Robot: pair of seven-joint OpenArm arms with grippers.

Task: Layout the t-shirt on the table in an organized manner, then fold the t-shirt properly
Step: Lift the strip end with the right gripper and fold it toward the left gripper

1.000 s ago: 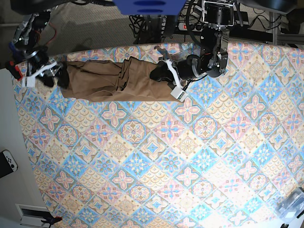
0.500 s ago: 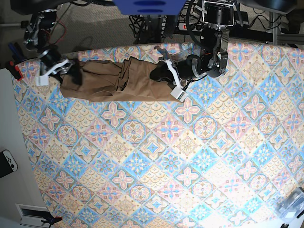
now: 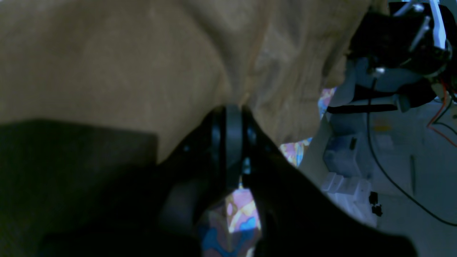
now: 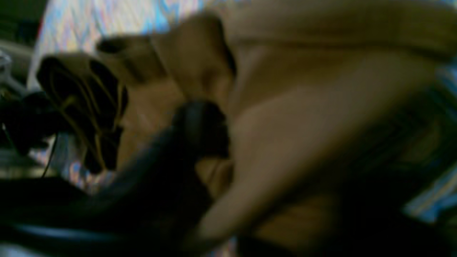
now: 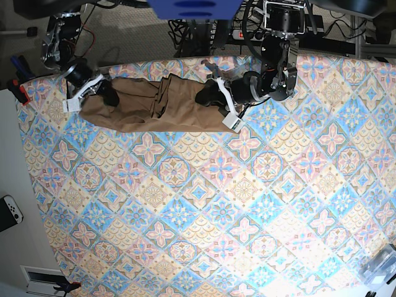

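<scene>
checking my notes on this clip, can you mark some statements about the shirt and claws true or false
1. The t-shirt lies spread flat across the middle of the table. False: it is a long bunched band near the table's far edge.
2. The left claw is shut on a pinch of the t-shirt. True.
3. The two claws are at opposite ends of the t-shirt. True: the right claw is at the other end from the left one.
4. The t-shirt is blue. False: it is brown.
5. The table's cloth is plain white. False: it has a blue, pink and cream tile pattern.
</scene>
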